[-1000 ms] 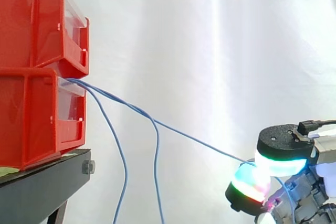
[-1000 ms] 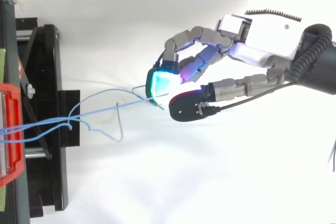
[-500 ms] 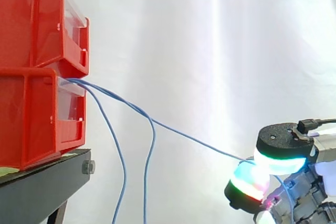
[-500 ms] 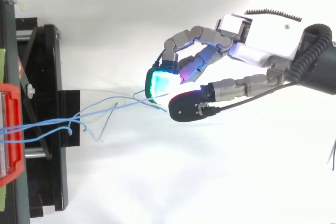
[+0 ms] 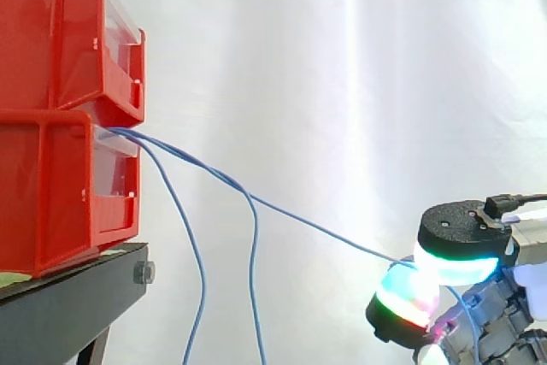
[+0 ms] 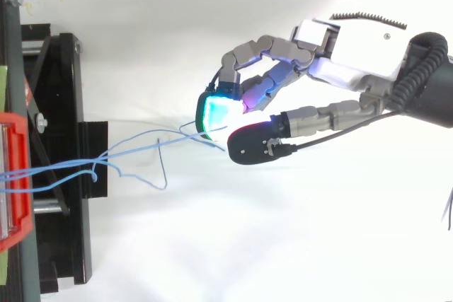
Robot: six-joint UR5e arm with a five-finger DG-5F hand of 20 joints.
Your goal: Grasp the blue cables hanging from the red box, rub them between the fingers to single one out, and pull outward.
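Blue cable [image 5: 316, 226] aslant down to fingers [image 5: 407, 297]

Black stand [image 5: 73, 297] w/ two stacked red bins [image 5: 60, 117], btm one on it.

Bright, even light washes the white curtain [image 5: 342, 83] almost to glare above the hand [image 6: 354, 47]. Below the hand, the top view has only faint, soft shadows. The fingertips [image 6: 216, 114] glow cyan and green. To the hand's left the blue cables [image 5: 197, 254] stand out plainly, the red bins [image 5: 60, 168] are well lit, and the black stand [image 5: 77, 297] is dark.
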